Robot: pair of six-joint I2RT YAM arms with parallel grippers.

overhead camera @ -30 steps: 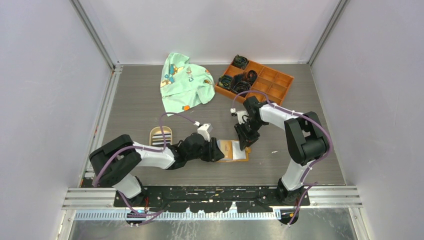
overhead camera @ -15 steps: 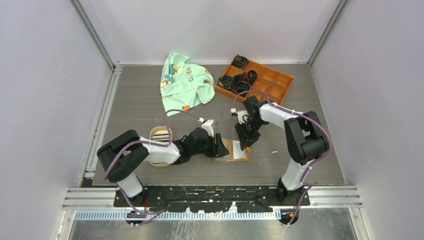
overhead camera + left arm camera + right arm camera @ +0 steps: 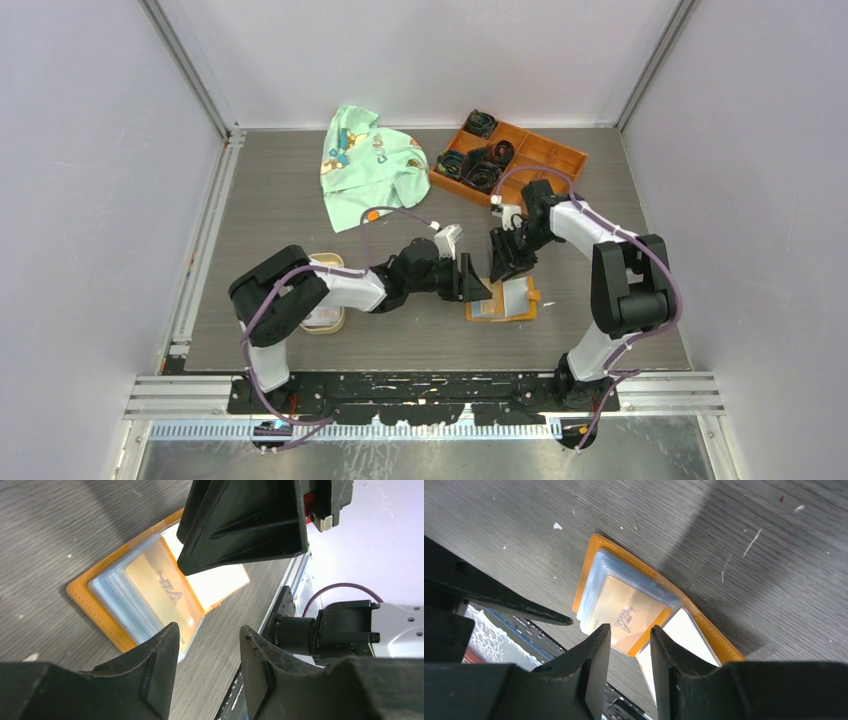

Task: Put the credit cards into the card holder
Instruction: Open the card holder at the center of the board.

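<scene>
The orange card holder (image 3: 507,299) lies open on the table, its pale clear slots facing up. A gold credit card (image 3: 623,614) shows in the top slot, also in the left wrist view (image 3: 162,591). A white page (image 3: 679,632) lies on the holder's other half. My left gripper (image 3: 476,288) is low at the holder's left edge; its jaws (image 3: 207,637) are open and empty. My right gripper (image 3: 498,270) hangs over the holder's far edge, open (image 3: 630,632) with nothing between the fingers.
A tan oval dish (image 3: 325,318) sits at the left, mostly hidden under my left arm. A green printed cloth (image 3: 365,165) lies at the back. An orange compartment tray (image 3: 525,160) with dark coiled items stands at the back right.
The card holder has slid to the right. Both grippers moved right with it, the left arm stretching out over the dish. The right jaws widened a little.
</scene>
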